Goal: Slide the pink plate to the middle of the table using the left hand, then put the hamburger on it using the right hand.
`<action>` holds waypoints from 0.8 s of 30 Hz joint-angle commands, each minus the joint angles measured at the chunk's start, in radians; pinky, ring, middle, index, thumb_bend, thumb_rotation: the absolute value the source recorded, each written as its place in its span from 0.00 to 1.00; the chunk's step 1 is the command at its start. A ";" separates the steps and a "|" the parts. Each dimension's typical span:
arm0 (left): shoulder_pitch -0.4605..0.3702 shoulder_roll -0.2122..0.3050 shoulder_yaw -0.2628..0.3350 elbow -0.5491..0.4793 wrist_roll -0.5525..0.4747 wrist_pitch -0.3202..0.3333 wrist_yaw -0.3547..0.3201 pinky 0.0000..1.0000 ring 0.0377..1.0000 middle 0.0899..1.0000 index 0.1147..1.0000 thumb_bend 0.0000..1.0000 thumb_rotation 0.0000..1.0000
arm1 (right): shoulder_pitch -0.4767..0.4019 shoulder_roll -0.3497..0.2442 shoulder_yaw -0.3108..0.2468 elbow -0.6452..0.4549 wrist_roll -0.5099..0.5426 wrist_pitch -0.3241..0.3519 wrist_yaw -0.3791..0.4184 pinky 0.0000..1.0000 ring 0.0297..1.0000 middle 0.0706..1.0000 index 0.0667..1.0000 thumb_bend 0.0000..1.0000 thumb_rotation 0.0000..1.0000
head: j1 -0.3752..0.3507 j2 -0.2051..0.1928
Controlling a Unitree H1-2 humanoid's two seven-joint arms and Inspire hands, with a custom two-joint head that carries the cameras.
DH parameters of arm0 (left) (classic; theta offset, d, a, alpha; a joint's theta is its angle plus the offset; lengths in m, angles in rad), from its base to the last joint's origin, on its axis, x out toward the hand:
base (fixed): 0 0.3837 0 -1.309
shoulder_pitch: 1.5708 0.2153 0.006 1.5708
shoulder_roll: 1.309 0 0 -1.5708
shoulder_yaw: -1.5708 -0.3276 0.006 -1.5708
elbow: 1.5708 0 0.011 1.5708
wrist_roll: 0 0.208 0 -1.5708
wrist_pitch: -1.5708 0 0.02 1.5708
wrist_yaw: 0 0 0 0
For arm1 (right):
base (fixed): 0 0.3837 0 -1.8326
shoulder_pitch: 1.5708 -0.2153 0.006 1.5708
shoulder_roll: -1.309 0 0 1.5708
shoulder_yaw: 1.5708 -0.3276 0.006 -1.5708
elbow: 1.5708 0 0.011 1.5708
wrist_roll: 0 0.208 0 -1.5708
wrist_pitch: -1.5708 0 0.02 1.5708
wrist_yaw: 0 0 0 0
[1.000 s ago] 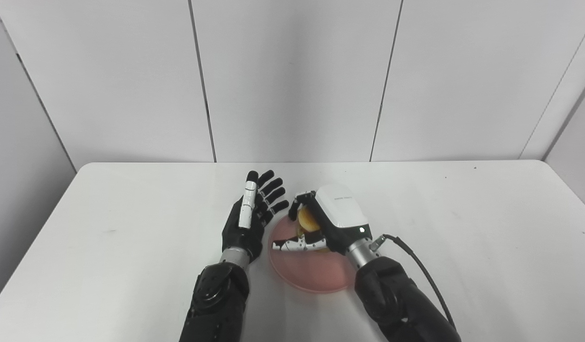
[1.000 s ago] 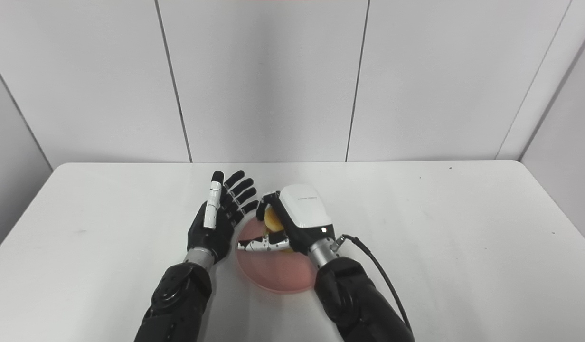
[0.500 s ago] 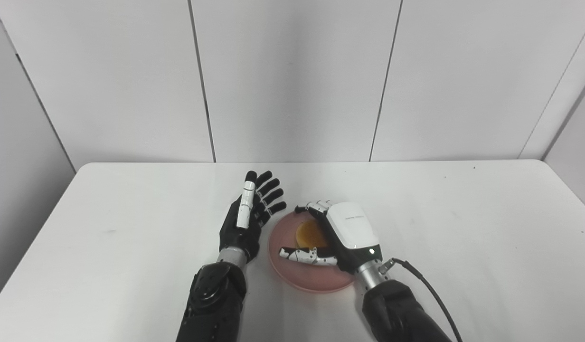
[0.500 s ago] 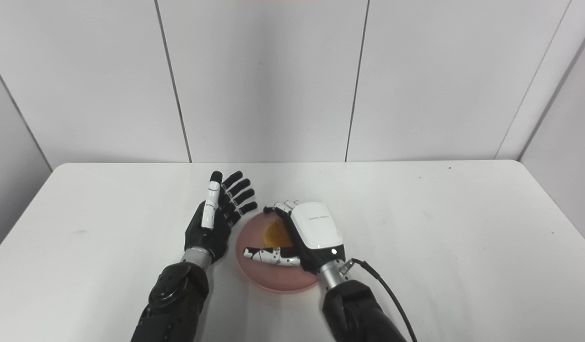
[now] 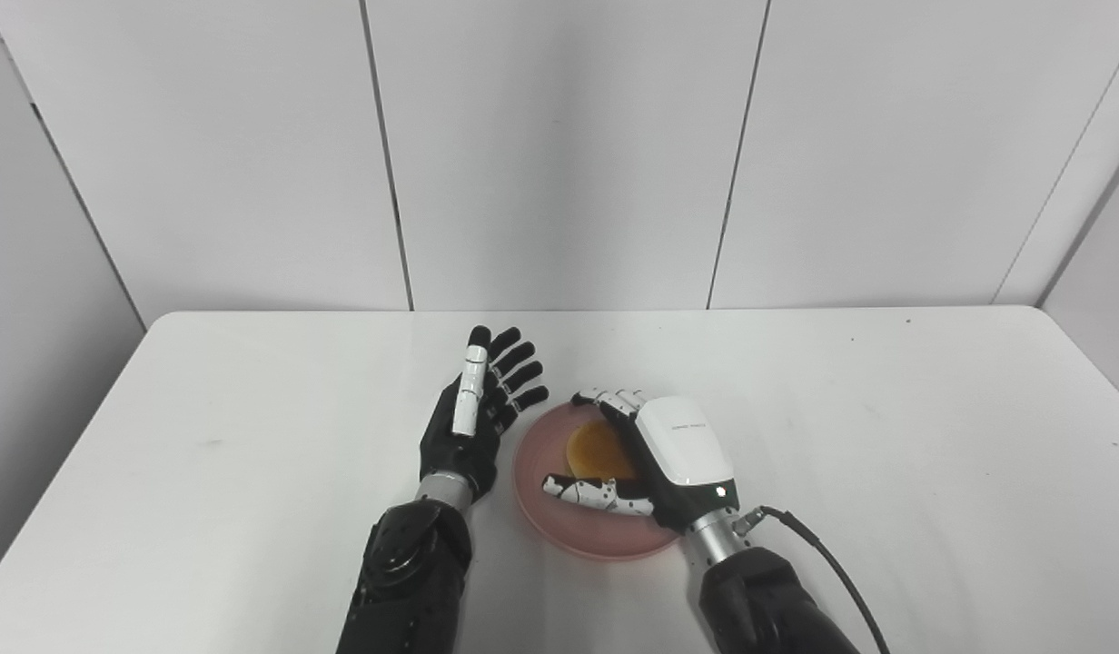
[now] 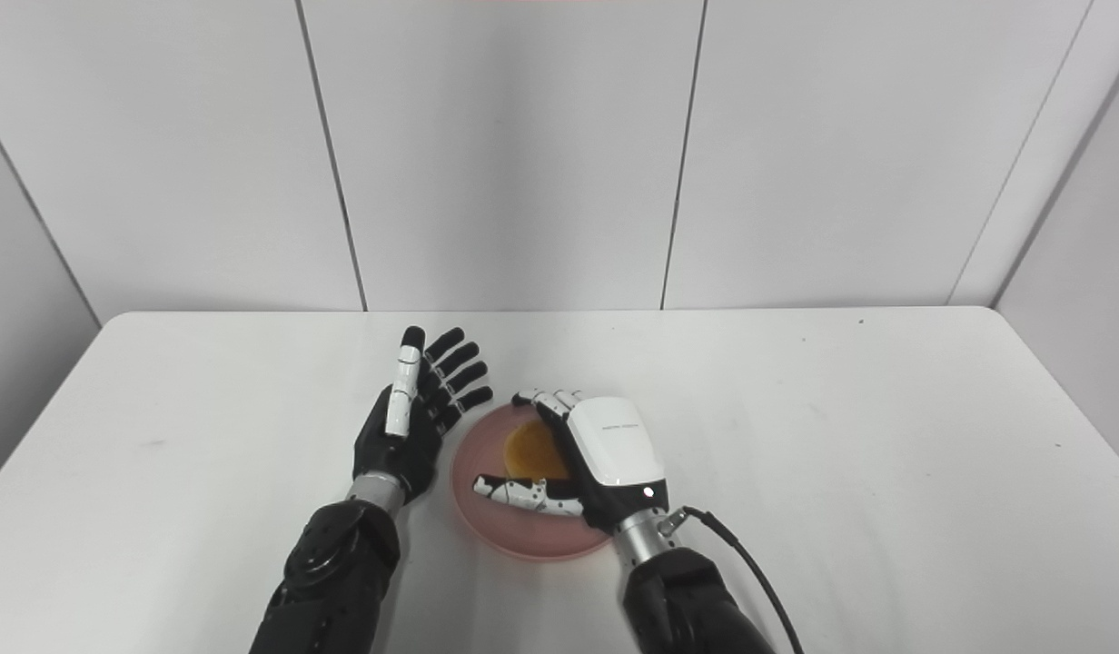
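Presently we find the fingers (image 5: 607,398) of the right hand (image 5: 659,454) spread apart and holding nothing, with the thumb lying across the near part of the pink plate (image 5: 546,509) and the other fingers reaching over its far rim. Between thumb and fingers we see the hamburger (image 5: 591,450) resting on the pink plate, its bun top showing; whether the palm touches it we cannot tell, since the white back of the hand covers its right side. We note the fingers (image 5: 514,372) of the left hand (image 5: 469,422) likewise extended and fanned, pointing toward the far wall, grasping nothing. That hand stands on edge, palm turned toward the plate, just beside the plate's left rim; contact between the two we cannot confirm. The pink plate sits on the white bench (image 5: 251,436) at about the middle of its width, in the nearer half. Both dark forearms enter from the bottom edge, and a black cable (image 5: 823,563) trails from the right wrist.
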 commanded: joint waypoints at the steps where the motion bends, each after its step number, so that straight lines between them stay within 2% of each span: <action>1: -0.007 -0.007 -0.003 -0.001 0.000 0.008 -0.002 0.72 0.79 0.79 0.74 0.90 0.79 | -0.021 0.012 -0.040 -0.067 0.056 -0.063 -0.042 0.64 0.74 0.76 0.73 0.75 1.00 | 0.002 0.001; 6: -0.005 -0.003 -0.013 0.003 0.034 -0.020 0.018 0.73 0.80 0.79 0.75 0.88 0.80 | -0.017 0.065 -0.143 -0.107 0.244 -0.106 -0.037 0.67 0.76 0.78 0.75 0.76 1.00 | 0.000 0.000; 10: 0.005 -0.005 -0.038 0.003 0.122 -0.069 0.077 0.73 0.86 0.84 0.79 0.87 0.83 | -0.024 0.115 -0.247 -0.091 0.429 -0.135 -0.026 0.74 0.80 0.80 0.78 0.75 1.00 | 0.004 -0.003; 11: 0.009 -0.006 -0.042 0.003 0.141 -0.083 0.091 0.83 0.92 0.90 0.85 0.86 0.84 | -0.027 0.123 -0.272 -0.078 0.472 -0.136 -0.019 0.75 0.82 0.83 0.83 0.71 1.00 | 0.004 -0.003; 12: 0.014 -0.010 -0.045 0.004 0.162 -0.107 0.111 0.84 0.94 0.90 0.87 0.86 0.84 | -0.030 0.131 -0.300 -0.062 0.518 -0.131 -0.011 0.76 0.82 0.83 0.83 0.72 1.00 | 0.004 -0.003; 13: 0.017 -0.013 -0.047 0.005 0.176 -0.124 0.126 0.90 0.97 0.94 0.92 0.87 0.84 | -0.032 0.136 -0.319 -0.051 0.550 -0.127 -0.004 0.75 0.83 0.84 0.84 0.72 1.00 | 0.004 -0.003; 16: 0.029 -0.024 -0.046 0.006 0.209 -0.174 0.173 0.97 1.00 0.97 0.96 0.87 0.83 | -0.029 0.150 -0.366 -0.018 0.618 -0.118 0.007 0.74 0.82 0.84 0.84 0.70 1.00 | 0.000 -0.003; 18: 0.034 -0.023 -0.051 0.004 0.233 -0.196 0.194 1.00 1.00 0.99 0.99 0.78 0.85 | -0.028 0.159 -0.392 0.013 0.646 -0.112 0.002 0.73 0.80 0.82 0.81 0.67 1.00 | 0.000 -0.003; 20: 0.038 -0.015 -0.055 -0.004 0.250 -0.198 0.202 1.00 1.00 1.00 1.00 0.75 0.85 | -0.024 0.165 -0.415 0.042 0.682 -0.096 0.007 0.74 0.80 0.82 0.81 0.67 1.00 | 0.001 -0.002; 22: 0.040 -0.005 -0.057 -0.015 0.273 -0.190 0.216 1.00 1.00 1.00 1.00 0.75 0.87 | -0.016 0.169 -0.435 0.064 0.720 -0.081 0.018 0.79 0.82 0.84 0.82 0.71 1.00 | 0.003 -0.001; 24: 0.041 0.003 -0.055 -0.023 0.285 -0.187 0.223 1.00 1.00 1.00 1.00 0.76 0.89 | -0.008 0.169 -0.447 0.079 0.734 -0.076 0.020 0.78 0.82 0.84 0.81 0.73 1.00 | 0.002 0.000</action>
